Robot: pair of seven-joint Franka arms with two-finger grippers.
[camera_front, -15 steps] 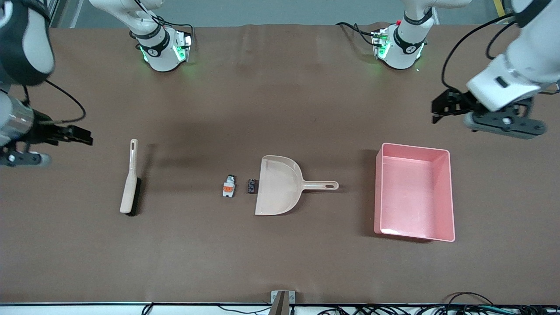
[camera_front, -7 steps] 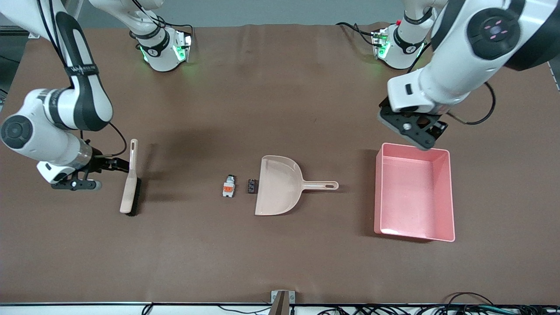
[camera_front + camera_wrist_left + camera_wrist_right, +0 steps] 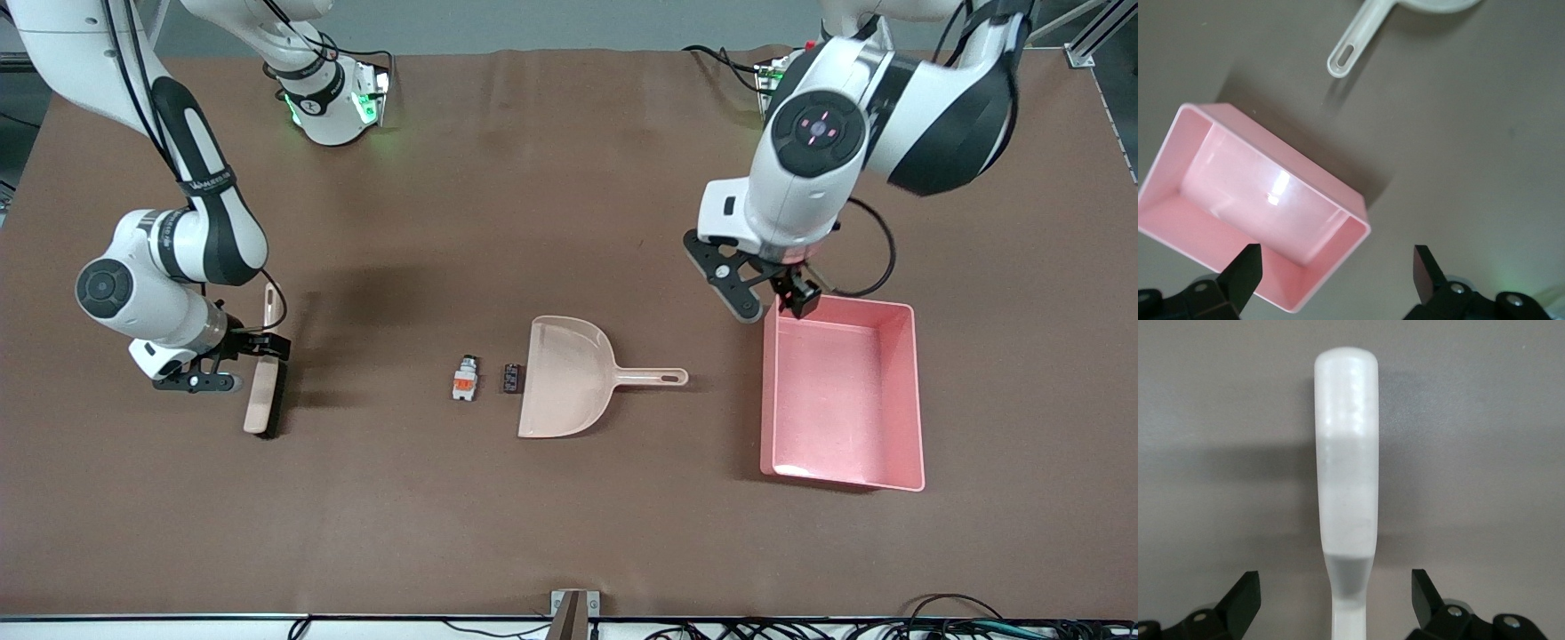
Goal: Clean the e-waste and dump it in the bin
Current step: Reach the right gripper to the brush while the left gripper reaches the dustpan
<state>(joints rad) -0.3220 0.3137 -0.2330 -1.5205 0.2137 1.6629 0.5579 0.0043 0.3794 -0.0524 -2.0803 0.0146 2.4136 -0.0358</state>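
1. The right gripper (image 3: 253, 348), at the left of the front view, hovers low over the brush (image 3: 264, 373) handle with fingers spread wide and nothing held. The risk, I judge, is closing off-centre so the slim handle twists or slips out.
2. The left gripper (image 3: 772, 300), at upper right, hangs over the corner of the bin (image 3: 900, 397) with fingers spread and empty. It could clip the bin's wall on its way to the dustpan (image 3: 569, 378).
3. The e-waste (image 3: 465, 379) and its dark block (image 3: 511, 377) lie mid-frame, just beside the dustpan's mouth. A hard sweep could flick the light pieces past the pan.
4. The table (image 3: 569, 516) wears a plain brown cover. Cables run along the lower edge of the frame.
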